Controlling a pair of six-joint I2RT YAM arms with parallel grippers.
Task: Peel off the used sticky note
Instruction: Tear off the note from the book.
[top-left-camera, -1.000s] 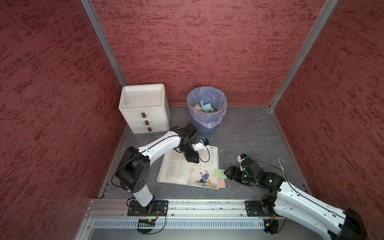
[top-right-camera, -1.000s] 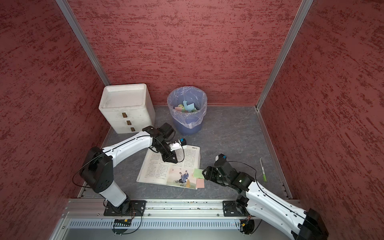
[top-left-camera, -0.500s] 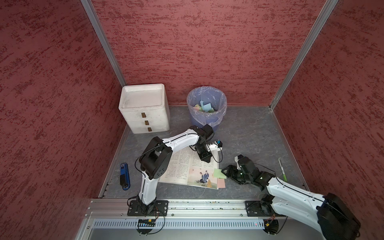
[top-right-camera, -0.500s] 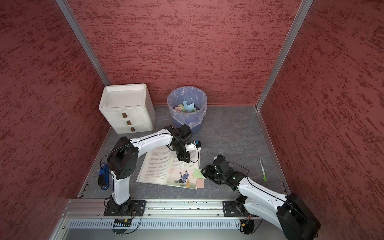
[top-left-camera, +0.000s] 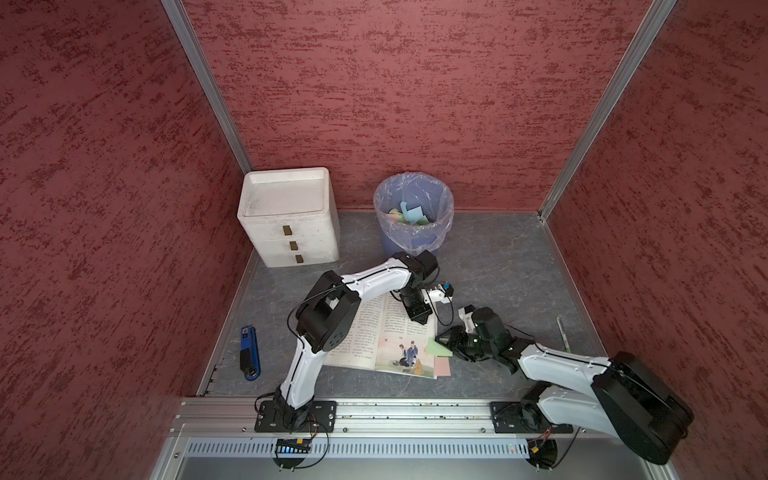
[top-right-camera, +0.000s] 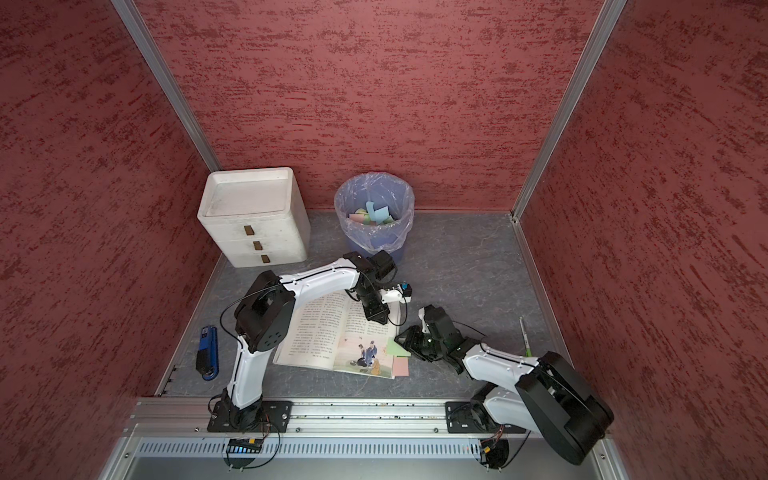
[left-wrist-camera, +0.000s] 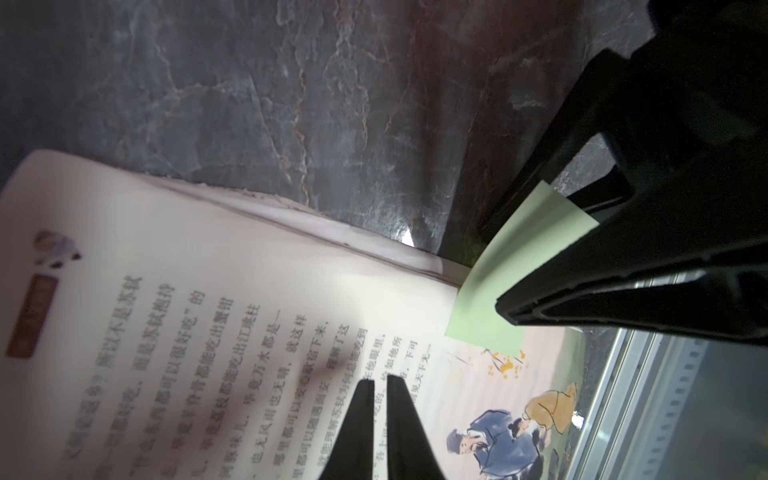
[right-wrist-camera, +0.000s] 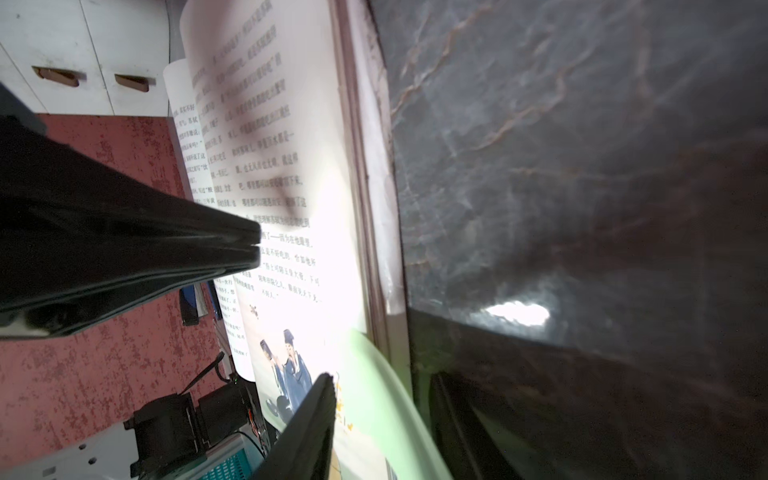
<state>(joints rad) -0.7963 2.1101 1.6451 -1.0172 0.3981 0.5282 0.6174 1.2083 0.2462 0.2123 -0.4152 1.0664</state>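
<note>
Straddling the green sticky note (top-left-camera: 436, 347) is the right claw (top-left-camera: 443, 342), which reaches in from 3 o'clock. It is part-way open, with one finger over the note and one under it. In the left wrist view the note (left-wrist-camera: 511, 249) curls up off the page between those fingers with a gap still showing, so no firm pinch is visible. The note sits on the open picture book (top-left-camera: 386, 332), at its 4 o'clock edge and partly overhanging the grey marbled table (top-left-camera: 498, 270). A pink sticky note (top-left-camera: 441, 366) lies flat just at 6 o'clock of the green one.

The left claw (top-left-camera: 419, 318) is all but closed and has hold of nothing. Its fingertips (left-wrist-camera: 365, 384) hover just above the printed right-hand page, at about 1 o'clock of the book's middle and near the green note without touching it.

A lined waste bin (top-left-camera: 413, 216) with coloured paper scraps stands at 12 o'clock of the book. A white drawer unit (top-left-camera: 286, 216) stands at 11 o'clock.
</note>
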